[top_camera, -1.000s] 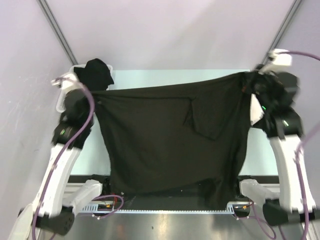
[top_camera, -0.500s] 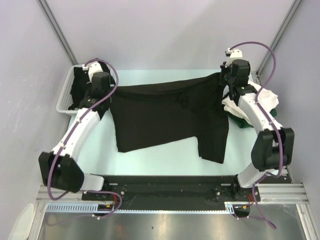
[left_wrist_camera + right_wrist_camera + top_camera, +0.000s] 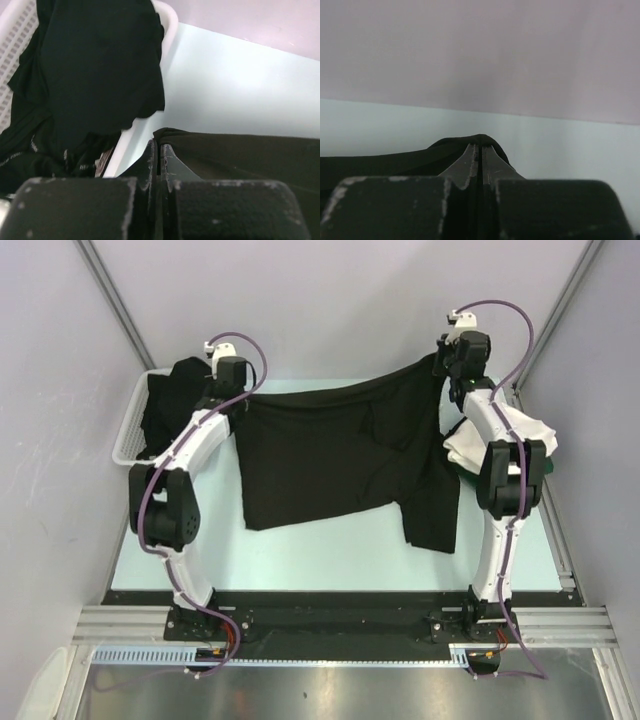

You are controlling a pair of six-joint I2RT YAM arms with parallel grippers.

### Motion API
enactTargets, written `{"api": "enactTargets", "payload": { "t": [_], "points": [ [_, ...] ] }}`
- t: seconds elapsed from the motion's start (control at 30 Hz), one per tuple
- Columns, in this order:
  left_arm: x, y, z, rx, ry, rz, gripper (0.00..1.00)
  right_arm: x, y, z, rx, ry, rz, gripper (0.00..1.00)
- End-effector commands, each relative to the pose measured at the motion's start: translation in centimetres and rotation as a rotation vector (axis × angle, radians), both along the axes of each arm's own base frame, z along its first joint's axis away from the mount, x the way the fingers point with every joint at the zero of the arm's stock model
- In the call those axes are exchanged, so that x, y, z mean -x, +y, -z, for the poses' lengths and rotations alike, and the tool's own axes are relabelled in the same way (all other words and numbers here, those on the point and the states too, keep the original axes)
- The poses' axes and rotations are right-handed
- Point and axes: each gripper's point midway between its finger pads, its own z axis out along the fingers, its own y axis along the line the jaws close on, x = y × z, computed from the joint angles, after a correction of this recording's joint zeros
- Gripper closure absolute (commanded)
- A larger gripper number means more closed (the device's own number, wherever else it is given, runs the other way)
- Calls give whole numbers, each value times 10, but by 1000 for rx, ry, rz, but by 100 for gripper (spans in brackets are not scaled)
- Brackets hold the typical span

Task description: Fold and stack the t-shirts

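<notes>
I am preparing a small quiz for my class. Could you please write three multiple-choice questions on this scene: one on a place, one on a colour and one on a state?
1. Where does the white basket stand on the table?
A. on the left arm's side
B. on the right arm's side
C. in the middle

2. What colour is the spread t-shirt?
A. white
B. black
C. red

3. How are the left gripper and the right gripper?
A. both open
B. both shut on the shirt
C. only the left one shut

Answers: 1 A, the basket stands by the left arm. 2 B, the cloth is plainly black. 3 B, each wrist view shows closed fingers pinching the black cloth.
</notes>
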Motion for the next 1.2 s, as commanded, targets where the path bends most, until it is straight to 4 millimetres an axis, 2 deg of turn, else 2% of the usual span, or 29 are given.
{"api": "enactTargets", "payload": {
  "t": [0.0, 0.03, 0.07, 0.17, 0.2, 0.27, 0.3, 0.33, 0.37, 0.4, 0.43, 0.47, 0.5, 0.57, 0.6, 0.7, 0.73, 0.77, 0.83, 0.87, 0.9, 0.93, 0.97, 1.0, 1.03, 1.07, 1.1, 1.13, 1.17],
  "points": [
    [-33, 8, -23, -55, -66, -30, 100, -34, 13, -43, -35, -180, -75, 100],
    [-36, 11, -21, -63, -57, -42, 100, -39, 15, -42, -44, -195, -84, 100],
    [-44, 10, -11, -72, -32, -41, 100, -48, 17, -28, -45, -186, -93, 100],
    [-53, 12, -3, -91, -19, -46, 100, -59, 19, -15, -46, -190, -97, 100],
    [-55, 13, 5, -100, -6, -48, 100, -64, 19, 2, -46, -170, -99, 100],
    [-59, 14, 9, -104, -12, -51, 100, -69, 20, 7, -46, -178, -99, 100],
    [-60, 15, 13, -108, -10, -54, 100, -73, 19, 21, -46, -161, -97, 100],
    [-62, 17, 14, -111, -15, -61, 100, -75, 17, 23, -46, -169, -94, 100],
    [-63, 17, 18, -116, -10, -64, 100, -78, 14, 29, -44, -168, -80, 98],
    [-63, 19, 22, -123, -3, -76, 100, -81, 15, 25, -44, -183, -79, 96],
    [-64, 21, 24, -131, 1, -86, 100, -85, 10, 35, -43, -180, -71, 93],
    [-64, 22, 22, -136, 3, -94, 94, -87, 6, 36, -41, -187, -53, 86],
    [-62, 27, 22, -149, 5, -118, 88, -89, 6, 31, -61, -202, -43, 67],
    [-59, 32, 19, -166, 13, -146, 75, -92, 4, 28, -59, -222, -39, 58],
    [-57, 33, 16, -174, 8, -154, 73, -93, 5, 24, -58, -232, -41, 51],
    [-51, 39, 2, -202, 3, -170, 64, -91, 4, -2, -48, -273, -39, 42],
    [-48, 42, 0, -215, 6, -185, 63, -89, 4, -10, -48, -278, -40, 41],
    [-44, 45, -11, -219, -8, -201, 57, -85, 6, -28, -47, -298, -42, 40],
    [-38, 49, -20, -241, -10, -213, 50, -78, 10, -42, -49, -291, -50, 39],
    [-32, 51, -30, -247, -21, -217, 50, -70, 13, -62, -48, -307, -55, 39],
    [-29, 52, -35, -251, -25, -215, 49, -65, 19, -70, -50, -307, -61, 38],
    [-25, 53, -40, -254, -26, -217, 49, -59, 21, -74, -24, -291, -62, 38],
    [-19, 54, -40, -257, -18, -220, 49, -53, 26, -69, -22, -261, -62, 38],
    [-12, 54, -54, -237, -46, -218, 48, -39, 32, -97, -24, -286, -67, 38],
    [-6, 53, -54, -227, -31, -208, 48, -31, 37, -92, -23, -239, -73, 39],
    [-1, 47, -50, -198, -16, -171, 48, -22, 40, -98, -27, -223, -68, 38],
    [8, 42, -60, -147, -42, -157, 48, -7, 43, -111, -31, -213, -72, 39],
    [18, 35, -57, -123, -14, -124, 50, 7, 52, -101, -31, -133, -86, 39],
    [30, 32, -43, -107, 25, -104, 50, 16, 50, -101, -38, -102, -55, 39]
  ]
}}
